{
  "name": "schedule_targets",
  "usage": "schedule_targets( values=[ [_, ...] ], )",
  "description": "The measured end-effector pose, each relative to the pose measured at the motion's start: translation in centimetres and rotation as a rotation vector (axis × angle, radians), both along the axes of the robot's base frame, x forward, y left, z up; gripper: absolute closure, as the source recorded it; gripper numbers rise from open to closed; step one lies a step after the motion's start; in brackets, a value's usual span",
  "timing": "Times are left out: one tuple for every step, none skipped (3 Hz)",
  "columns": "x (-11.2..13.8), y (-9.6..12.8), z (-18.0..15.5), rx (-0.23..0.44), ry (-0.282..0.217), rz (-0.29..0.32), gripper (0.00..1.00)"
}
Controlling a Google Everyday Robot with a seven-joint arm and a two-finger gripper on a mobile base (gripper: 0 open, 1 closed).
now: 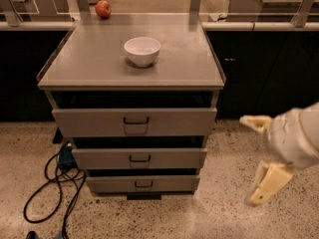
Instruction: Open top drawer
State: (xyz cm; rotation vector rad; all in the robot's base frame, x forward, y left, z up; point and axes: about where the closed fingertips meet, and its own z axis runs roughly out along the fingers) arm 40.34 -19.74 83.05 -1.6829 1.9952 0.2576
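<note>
Judging by the gap, this is the approach: the hand point(248, 161) hangs right of the cabinet, well apart from the top drawer point(94, 122), fingers spread wide and holding nothing. The drawer sits just under the bench point(89, 59) top, front facing the camera, long axis left to right. Next, the hand must reach the centre handle point(136, 120) and pull.

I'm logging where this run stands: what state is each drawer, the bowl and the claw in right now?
top drawer: shut, handle untouched.
middle drawer: shut.
bottom drawer: shut.
bowl: upright on the cabinet top, looks empty.
claw: open, holding nothing, low to the right of the drawers, touching none.
</note>
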Motion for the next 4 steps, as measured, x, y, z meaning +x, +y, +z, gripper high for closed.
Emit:
schedule_targets(
  values=[
    [-0.6,3.5,-12.7,0.134,0.106,0.048,0.00],
    [0.9,8.0,-24.5,0.076,0.167,0.058,0.00],
    [0.8,7.9,-24.5,0.078,0.167,0.055,0.00],
    [2.5,7.9,-24.9,0.082,0.088,0.035,0.00]
  ],
)
